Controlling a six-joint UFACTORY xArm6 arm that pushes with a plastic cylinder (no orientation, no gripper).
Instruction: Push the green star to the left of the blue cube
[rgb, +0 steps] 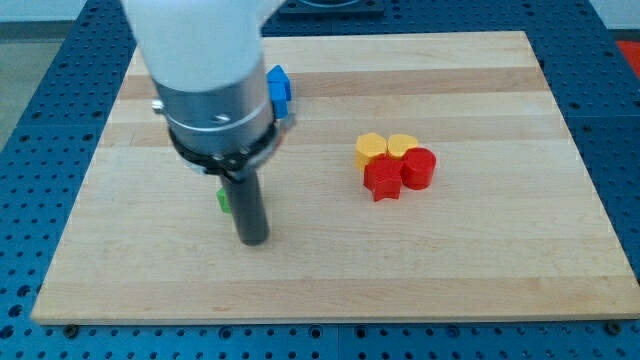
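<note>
Wooden board (480, 260) on a blue pegboard bench. My tip (254, 240) sits toward the board's near-left corner, just right of the green star (223, 200), which is mostly hidden behind the rod. No jaws here, only the rod, holding nothing. Blue cube (279, 86) lies near the far edge. I judge the star light, rigid and slippery; push on a flat flank, not a point.

This is looking like a robotics lab bench: a pale wooden board (330, 270) is lying on a blue perforated metal table (40, 80), the kind with rows of mounting holes, and a white and grey robot arm (205, 70) is hanging over it; small coloured plastic blocks (396, 164) are sitting on the board like test pieces
</note>
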